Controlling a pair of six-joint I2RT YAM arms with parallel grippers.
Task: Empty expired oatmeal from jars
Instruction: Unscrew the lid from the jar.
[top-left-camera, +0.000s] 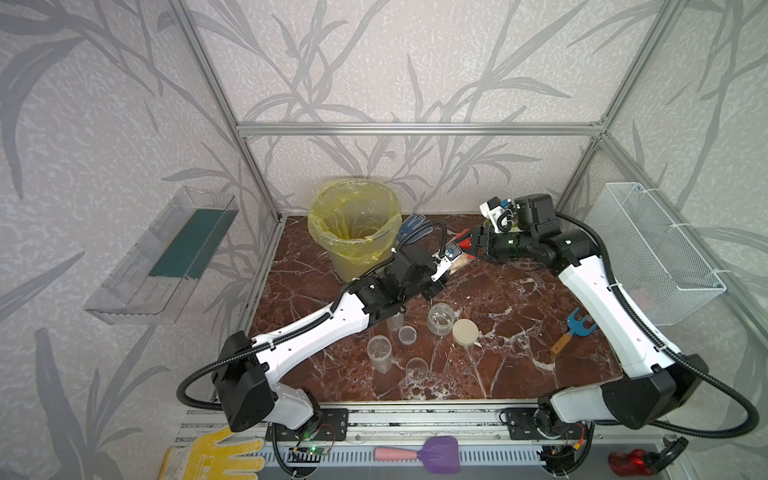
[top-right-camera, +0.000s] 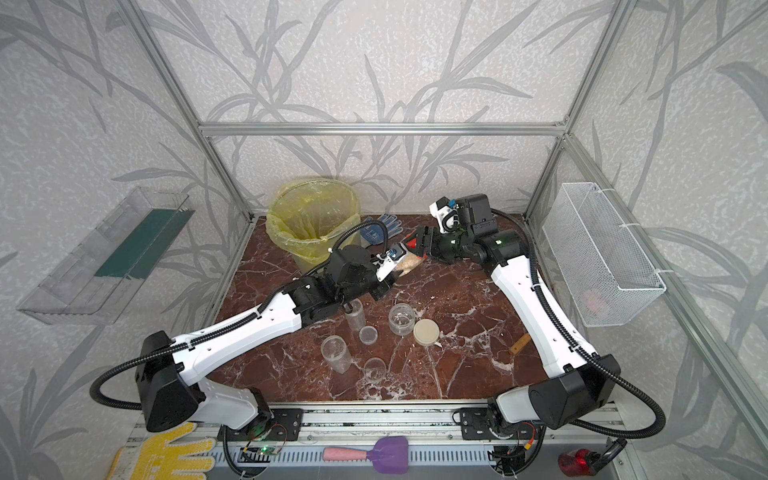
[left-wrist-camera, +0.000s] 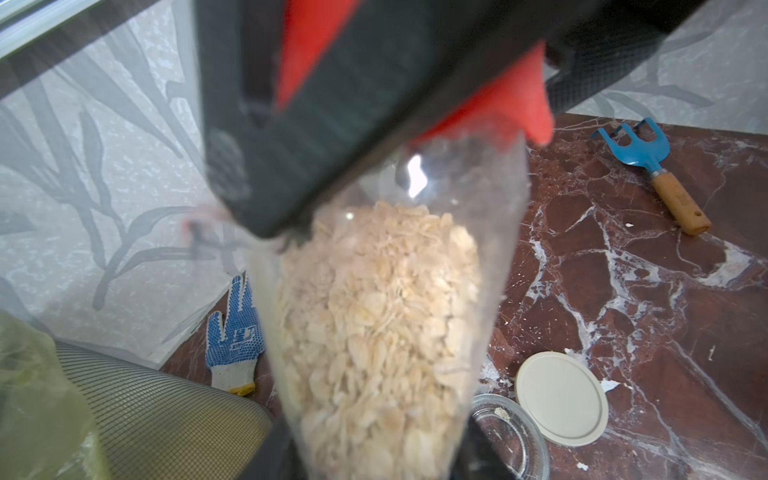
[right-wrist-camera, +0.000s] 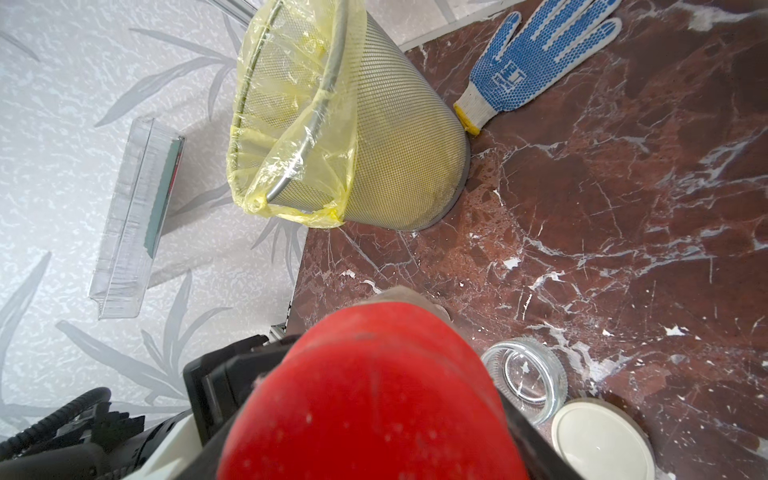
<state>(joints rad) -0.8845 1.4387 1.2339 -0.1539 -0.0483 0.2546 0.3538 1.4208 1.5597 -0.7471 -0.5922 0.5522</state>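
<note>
While left claw (top-left-camera: 452, 268) opens around the jar (top-left-camera: 462, 262) of oatmeal (left-wrist-camera: 374, 332), tilted mid-air right of the bucket (top-left-camera: 357, 257), right claw (top-left-camera: 468, 244) holds its red cap (right-wrist-camera: 365, 395); seat square, twist, keep mouth up

Table (top-left-camera: 498, 299): polished marble-pattern slab, red-brown with white veins, glossy.
Bin (right-wrist-camera: 395, 166): fine metal mesh wall, matt.
Liner (right-wrist-camera: 291, 104): thin yellow translucent plastic film, crinkled and shiny.
Red-capped jar (left-wrist-camera: 490, 216): clear, smooth wall with a bright glint; glass or plastic cannot be determined from the blurred wrist view.
Cap (right-wrist-camera: 374, 395): red, matt, faintly speckled.
Oatmeal (left-wrist-camera: 374, 332): dry, matt flakes.
Squat jar (right-wrist-camera: 523, 378): clear, glossy, ribbed rim.
Beige lid (left-wrist-camera: 561, 399): smooth, matt plastic.
Glove (right-wrist-camera: 536, 62): knitted cloth with blue rubbery dots.
Rake (left-wrist-camera: 654, 170): glossy blue painted head, rough wooden handle.
</note>
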